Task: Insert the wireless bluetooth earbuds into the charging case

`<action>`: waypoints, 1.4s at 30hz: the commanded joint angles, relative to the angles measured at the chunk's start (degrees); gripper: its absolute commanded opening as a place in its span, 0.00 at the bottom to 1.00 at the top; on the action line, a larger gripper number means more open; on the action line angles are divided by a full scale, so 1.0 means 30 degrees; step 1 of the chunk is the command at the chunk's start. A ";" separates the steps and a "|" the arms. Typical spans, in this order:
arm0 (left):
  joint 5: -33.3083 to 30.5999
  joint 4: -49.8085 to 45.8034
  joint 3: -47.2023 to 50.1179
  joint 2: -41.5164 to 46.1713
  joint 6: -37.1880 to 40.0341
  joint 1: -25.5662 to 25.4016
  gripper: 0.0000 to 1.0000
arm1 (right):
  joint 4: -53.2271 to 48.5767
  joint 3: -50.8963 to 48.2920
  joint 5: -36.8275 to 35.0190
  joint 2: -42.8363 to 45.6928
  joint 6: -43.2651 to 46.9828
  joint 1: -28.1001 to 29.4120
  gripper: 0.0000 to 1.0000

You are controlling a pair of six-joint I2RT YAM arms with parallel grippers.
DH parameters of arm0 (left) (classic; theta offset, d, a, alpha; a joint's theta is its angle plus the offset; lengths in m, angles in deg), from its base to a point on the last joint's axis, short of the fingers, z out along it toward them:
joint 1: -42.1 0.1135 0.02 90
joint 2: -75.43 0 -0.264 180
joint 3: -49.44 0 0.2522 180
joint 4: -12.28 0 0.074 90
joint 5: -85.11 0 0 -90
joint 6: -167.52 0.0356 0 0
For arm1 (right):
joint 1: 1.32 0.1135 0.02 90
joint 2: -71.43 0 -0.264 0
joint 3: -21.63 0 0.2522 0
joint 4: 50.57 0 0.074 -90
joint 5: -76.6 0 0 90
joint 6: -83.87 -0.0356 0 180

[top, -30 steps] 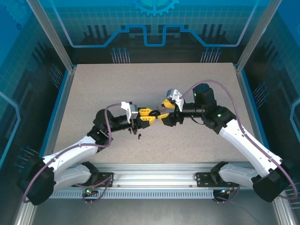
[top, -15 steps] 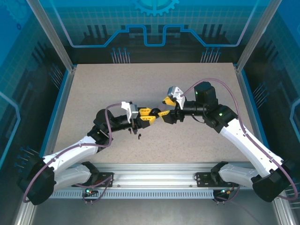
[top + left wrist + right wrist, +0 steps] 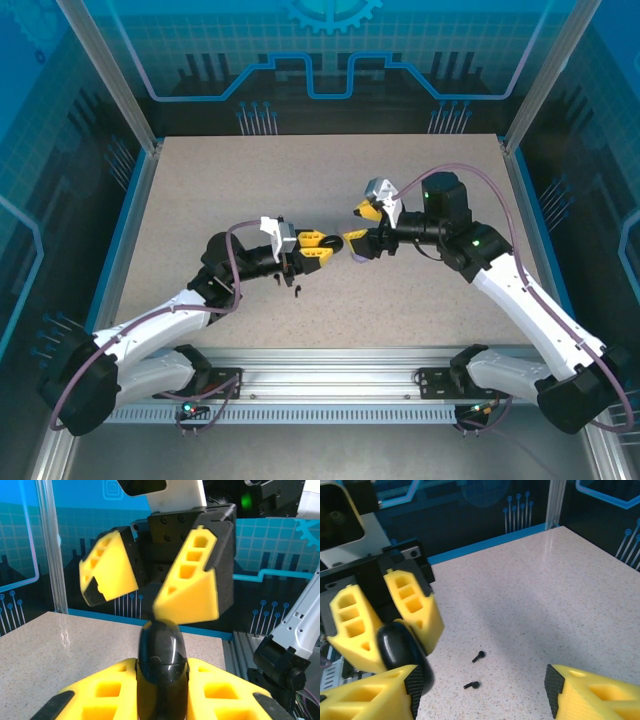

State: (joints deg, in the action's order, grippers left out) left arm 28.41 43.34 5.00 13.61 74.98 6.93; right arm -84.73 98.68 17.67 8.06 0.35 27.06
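My left gripper [image 3: 318, 247] [image 3: 162, 667] is shut on a glossy black charging case [image 3: 162, 652] [image 3: 399, 647], held off the table with its rounded end sticking out past the yellow fingers. My right gripper [image 3: 358, 231] [image 3: 482, 695] faces it, open wide with nothing between its fingers [image 3: 192, 582]. One of those fingers sits right beside the case, and I cannot tell whether it touches. Two black earbuds lie on the table below the grippers, one [image 3: 479, 655] just beyond the other [image 3: 472, 685]. They show as small dark specks [image 3: 298, 290] in the top view.
The speckled tabletop [image 3: 330, 180] is bounded by a blue rim and metal posts [image 3: 155, 145]. Both arms reach in from the near edge and meet over the table's middle.
My right gripper has drawn back slightly up and to the right, and its wrist has rolled. The left arm and the case have stayed put.
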 commanded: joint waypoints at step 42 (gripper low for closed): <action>0.0594 0.0557 -0.0204 -0.0279 -0.0450 -0.0424 0.03 | -0.1388 -0.0195 0.7057 -0.1389 0.2549 0.0442 0.44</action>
State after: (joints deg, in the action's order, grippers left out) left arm 29.43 43.86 5.05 13.50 74.43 6.14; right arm -88.56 96.03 35.84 4.06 7.83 27.67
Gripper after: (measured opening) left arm 0.212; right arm 0.447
